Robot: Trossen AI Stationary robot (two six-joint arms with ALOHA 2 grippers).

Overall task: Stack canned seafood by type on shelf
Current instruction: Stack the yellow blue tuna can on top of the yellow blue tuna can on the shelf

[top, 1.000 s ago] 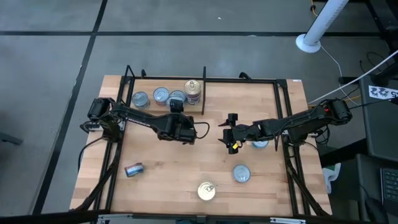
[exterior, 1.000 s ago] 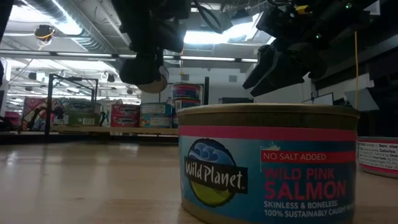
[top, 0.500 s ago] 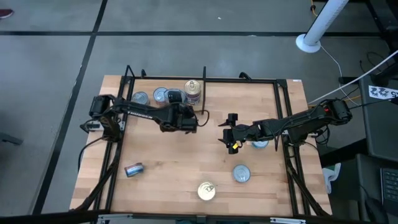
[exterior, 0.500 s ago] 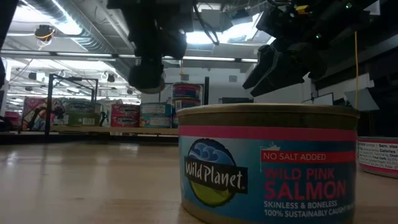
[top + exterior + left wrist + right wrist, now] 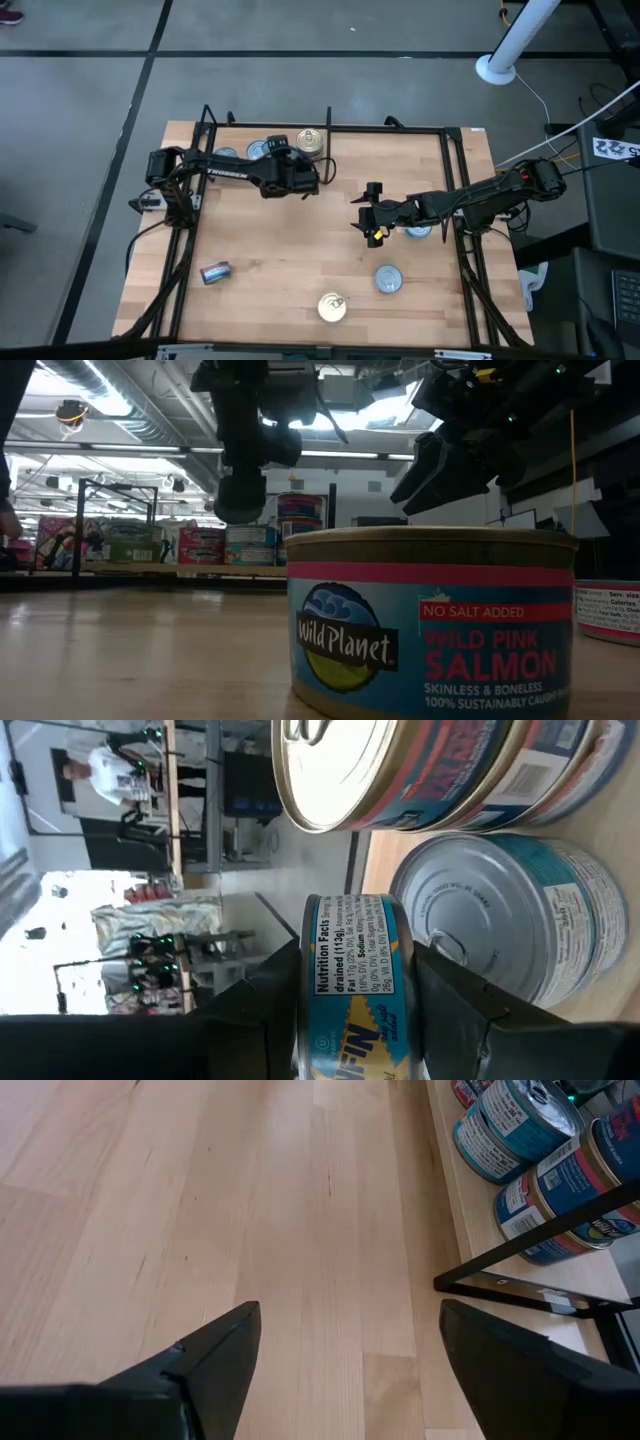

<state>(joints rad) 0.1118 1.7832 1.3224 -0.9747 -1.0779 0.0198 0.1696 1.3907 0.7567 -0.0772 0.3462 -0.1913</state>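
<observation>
The shelf (image 5: 290, 250) is a light wooden board in a thin black frame. My left gripper (image 5: 287, 165) is at its far edge by the row of tins (image 5: 258, 150), shut on a blue-labelled tin (image 5: 352, 980). Just beyond that tin stand a silver-topped tin (image 5: 500, 920) and a stack with a gold pull-tab top (image 5: 400, 770). My right gripper (image 5: 372, 212) is open over the middle of the board, and its wrist view shows bare wood between the fingers (image 5: 220, 1350). Loose tins rest on the board, one silver-topped (image 5: 388, 278), one gold-topped (image 5: 332, 307), and one lying on its side (image 5: 215, 272). My left gripper pinches the blue-labelled tin between its two fingers (image 5: 250, 1010), one on each flat end, with the label wall (image 5: 350, 950) facing the wrist camera. The fingers come in about level, from the near side toward the far edge. The tin is lifted clear of the board.
A short black divider bar (image 5: 328, 145) stands right of the gold-topped stack (image 5: 310, 140). Another tin (image 5: 415, 228) lies beside my right arm. A salmon tin (image 5: 430, 620) fills the front of the low view. More tins (image 5: 510, 1120) sit beyond the frame in the right wrist view.
My left gripper has carried its tin from mid-board toward the far edge, up to the row of tins. It has stayed shut on the tin. The right arm has kept still.
</observation>
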